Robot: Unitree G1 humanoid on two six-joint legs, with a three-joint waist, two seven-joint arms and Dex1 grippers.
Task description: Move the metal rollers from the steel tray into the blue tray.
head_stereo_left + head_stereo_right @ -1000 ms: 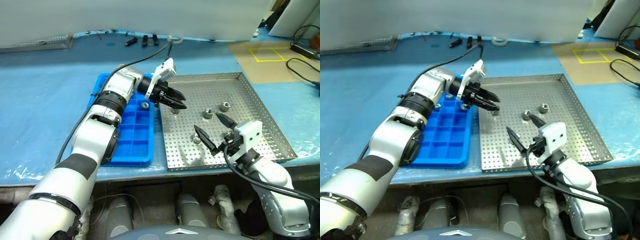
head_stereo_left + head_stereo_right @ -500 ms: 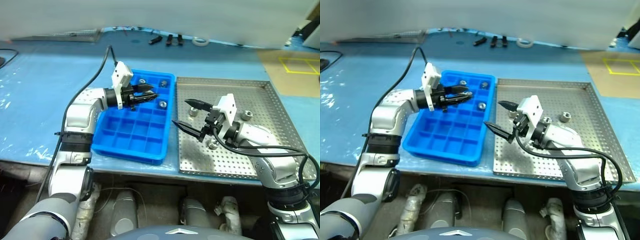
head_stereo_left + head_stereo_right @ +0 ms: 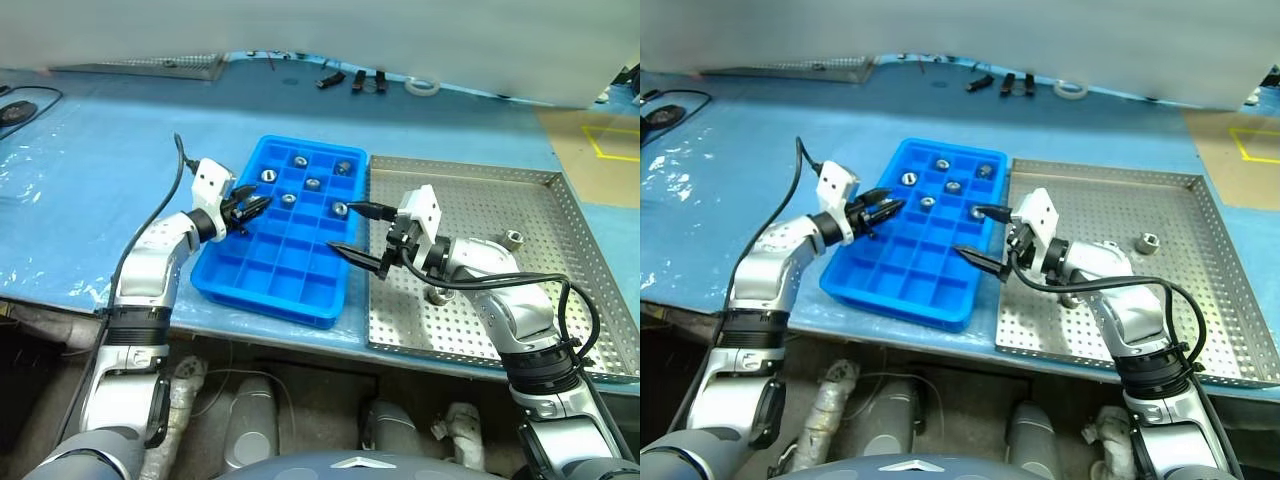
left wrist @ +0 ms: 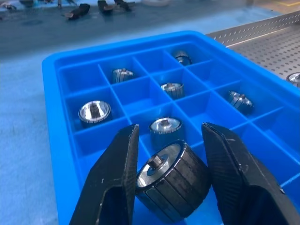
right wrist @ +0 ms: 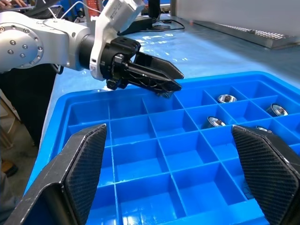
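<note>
**Roller held over the blue tray, ready to drop**

While the left gripper (image 4: 168, 164) hangs low over the near-left part of the blue tray (image 3: 215, 285), its two black fingers are clamped narrow on one metal roller (image 4: 172, 180), which lies on its side between them with the holed end face turned toward the wrist camera. Gripping it across the round sides leaves the underside free, so my guess is that it can fall straight into a compartment once the fingers part. The squares just beneath look empty, which would explain why the hand sits here and not farther back.

Six rollers (image 3: 313, 183) already sit in the far rows of the tray, one to a compartment, so the filling seems to run from the far end toward the robot.

On the other side, the right gripper (image 3: 360, 233) hovers over the seam where the blue tray meets the steel tray (image 3: 560, 345), jaws spread wide and holding nothing. It points toward the left gripper, probably just parked until its next pick. Three rollers remain on the perforated floor: one near the far right (image 3: 513, 240), one close to the blue tray, another (image 3: 438, 296) partly tucked under the right forearm, so the job is most of the way done
</note>
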